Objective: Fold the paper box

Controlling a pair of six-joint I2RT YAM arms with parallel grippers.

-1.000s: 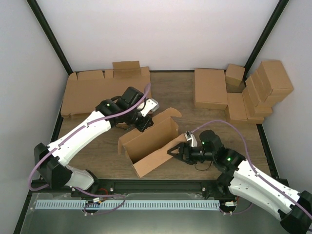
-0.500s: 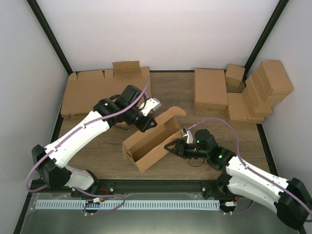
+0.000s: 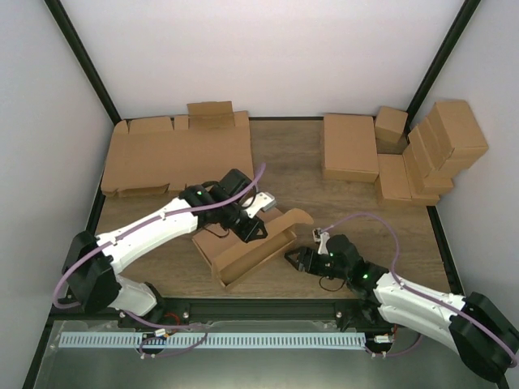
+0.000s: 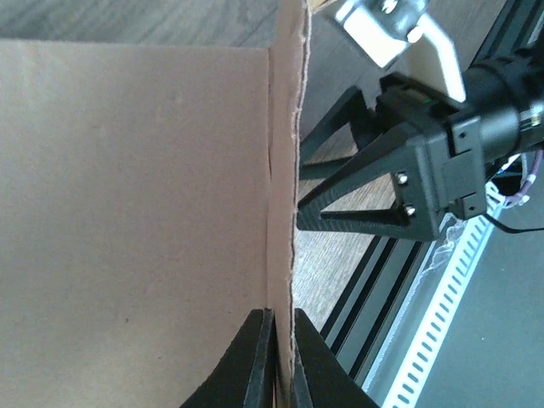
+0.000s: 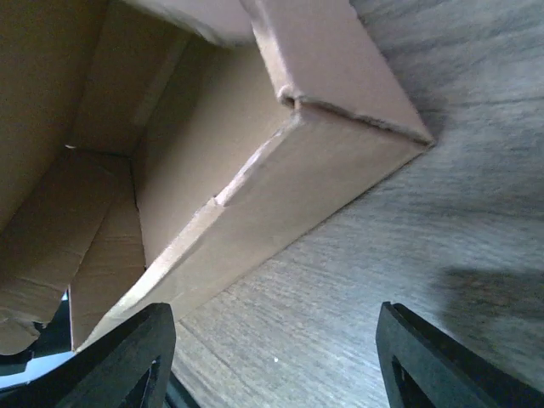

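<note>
Cardboard box [image 3: 243, 258] sits half-formed at the front of the table [image 3: 300, 162] — we see left fingers [image 4: 255, 365] pinching its lid flap, folding it down, right fingers [image 5: 136, 361] spread wide beside its end, holding nothing.

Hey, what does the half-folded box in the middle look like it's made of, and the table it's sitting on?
The box looks like brown corrugated cardboard, matte and unprinted. The left wrist view shows a rough, raw cut edge, and the right wrist view shows creased fold lines. The table looks like wood or a wood-look laminate, dark brown with a streaked grain. The pictures cannot tell which.
</note>
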